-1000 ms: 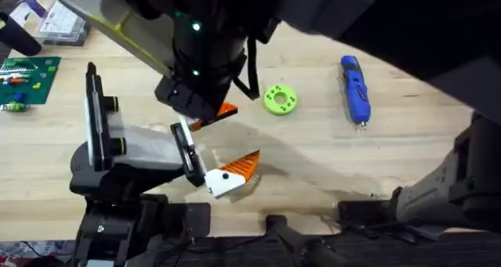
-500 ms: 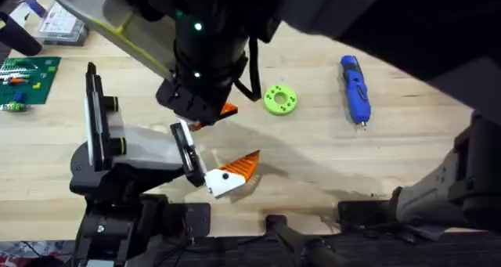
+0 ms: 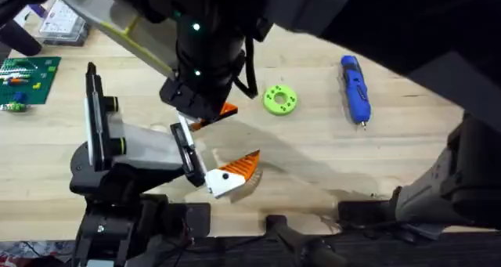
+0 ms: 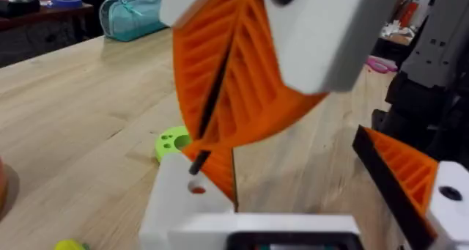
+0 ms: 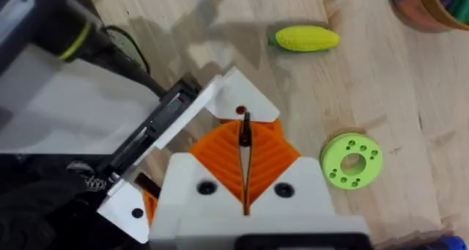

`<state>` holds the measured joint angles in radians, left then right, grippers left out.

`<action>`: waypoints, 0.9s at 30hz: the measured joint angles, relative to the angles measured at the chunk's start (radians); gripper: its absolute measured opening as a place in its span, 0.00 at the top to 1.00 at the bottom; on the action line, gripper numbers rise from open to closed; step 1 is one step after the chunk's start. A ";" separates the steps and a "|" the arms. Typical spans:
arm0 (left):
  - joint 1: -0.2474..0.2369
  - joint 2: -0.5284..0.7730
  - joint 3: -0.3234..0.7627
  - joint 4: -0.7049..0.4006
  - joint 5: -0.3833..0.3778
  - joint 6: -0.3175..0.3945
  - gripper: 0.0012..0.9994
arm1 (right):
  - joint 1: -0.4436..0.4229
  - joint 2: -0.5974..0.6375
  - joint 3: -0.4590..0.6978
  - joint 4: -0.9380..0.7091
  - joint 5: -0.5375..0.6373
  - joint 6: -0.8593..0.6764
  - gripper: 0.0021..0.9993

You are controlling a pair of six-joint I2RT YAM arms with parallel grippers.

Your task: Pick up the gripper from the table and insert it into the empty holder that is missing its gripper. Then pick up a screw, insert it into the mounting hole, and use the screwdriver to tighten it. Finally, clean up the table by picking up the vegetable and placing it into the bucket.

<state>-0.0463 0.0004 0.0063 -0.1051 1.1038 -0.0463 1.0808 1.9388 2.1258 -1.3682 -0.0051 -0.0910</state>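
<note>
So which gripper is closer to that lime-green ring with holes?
Right, but only slightly. The right gripper hangs just left of the lime-green ring. The left gripper sits farther off, nearer the arm bases.

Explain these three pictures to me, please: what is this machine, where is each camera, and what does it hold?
This is a robot with two arms at a wooden table. One picture looks down from above; the other two come from wrist cameras. The right fingers are shut on a thin dark pin, perhaps a screw, above a hole in a white part. On the table lie a blue screwdriver, a green ring, a yellow toy corn and an orange bucket.
</note>
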 joint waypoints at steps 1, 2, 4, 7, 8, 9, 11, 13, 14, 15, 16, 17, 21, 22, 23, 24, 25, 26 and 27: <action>0.000 0.000 0.000 0.000 0.000 0.000 0.01 | -0.001 0.000 0.000 0.000 0.000 0.000 0.99; 0.000 0.000 0.000 0.000 0.000 0.000 0.01 | -0.002 0.000 0.000 0.000 0.000 0.000 0.99; 0.000 0.000 0.000 0.000 0.000 0.000 0.01 | -0.002 0.000 0.000 0.000 0.000 0.000 0.99; 0.000 0.000 0.000 0.000 0.000 0.000 0.01 | -0.002 0.000 0.000 0.000 -0.001 0.000 0.99; 0.000 0.000 0.000 0.000 0.000 0.000 0.01 | -0.002 0.000 0.000 -0.001 -0.001 0.000 0.99; 0.000 0.000 0.000 0.000 0.000 0.000 0.01 | -0.002 0.000 0.000 -0.001 -0.001 0.000 0.99; 0.000 0.000 0.000 0.000 0.000 0.000 0.01 | -0.002 0.000 0.000 -0.001 -0.003 0.000 0.99; 0.000 0.000 0.000 0.000 0.000 0.000 0.01 | -0.002 0.000 0.000 -0.001 -0.005 0.000 0.99; 0.000 0.000 0.000 0.000 0.000 0.000 0.01 | -0.002 0.000 0.000 -0.001 -0.007 0.000 0.99; 0.000 0.000 0.000 0.000 0.000 0.000 0.01 | -0.002 0.000 0.000 -0.001 -0.008 0.000 0.99; 0.000 0.000 0.000 0.000 0.000 0.000 0.01 | -0.002 0.000 0.000 -0.001 -0.010 0.000 0.99; 0.000 0.000 0.000 0.000 0.000 0.000 0.01 | -0.002 0.000 0.000 -0.001 -0.011 0.000 0.99; 0.000 0.000 0.000 0.000 0.000 0.000 0.01 | -0.002 0.000 0.000 -0.001 -0.012 0.000 0.99; 0.000 0.000 0.000 0.000 0.000 0.000 0.01 | -0.002 0.001 0.000 -0.002 -0.012 0.000 0.99; 0.000 0.000 0.000 0.000 0.000 0.000 0.01 | -0.002 0.003 0.000 -0.002 -0.012 0.000 0.99; 0.000 0.000 0.000 0.000 0.000 0.000 0.01 | -0.002 0.006 0.000 -0.002 -0.012 0.000 0.99; 0.000 0.000 0.000 0.000 0.000 0.000 0.01 | -0.002 0.009 0.000 -0.003 -0.012 0.000 0.99; 0.000 0.000 0.000 0.000 0.000 0.000 0.01 | -0.002 0.013 0.000 -0.004 -0.012 0.000 0.99; 0.000 0.000 0.000 0.000 0.000 0.000 0.01 | -0.002 0.017 0.000 -0.007 -0.012 0.000 0.99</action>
<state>-0.0463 0.0004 0.0063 -0.1051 1.1038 -0.0463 1.0786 1.9558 2.1258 -1.3747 -0.0170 -0.0906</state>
